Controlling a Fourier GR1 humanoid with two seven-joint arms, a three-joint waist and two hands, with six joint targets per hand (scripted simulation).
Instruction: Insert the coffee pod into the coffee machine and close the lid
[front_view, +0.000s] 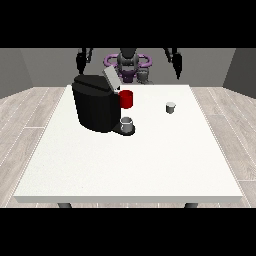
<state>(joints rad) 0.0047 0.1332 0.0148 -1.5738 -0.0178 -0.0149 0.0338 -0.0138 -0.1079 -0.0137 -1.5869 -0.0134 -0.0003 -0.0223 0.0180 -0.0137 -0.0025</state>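
Coffee pod first: the small pale grey cup-shaped coffee pod (170, 107) stands upright on the large white bench (150, 165), right of centre in the frame and well apart from the machine. The boxy matt black coffee machine (95, 105) sits at centre left, its flat grey lid (110, 78) tilted up and open; a glossy red cylindrical part (126, 99) juts from its front, and a small grey cup (127, 123) rests on the dark drip base below.

Both arms hang high at the top of the frame, clear of the bench. The robot hand at the view's left (80, 62) and the robot hand at the view's right (177, 64) carry nothing; whether their fingers are released or clenched I cannot tell, as they are too small to read.

As I judge it, the step in hand is reaching for the pod, and the task has barely begun. The robot hand at the view's right is nearer. It would do well to come down from above, pinch the pod's smooth sides without tipping it, then carry it upright to the opening under the raised lid, keeping clear of the red part. Pod seated, the lid can be pressed down from its free edge.
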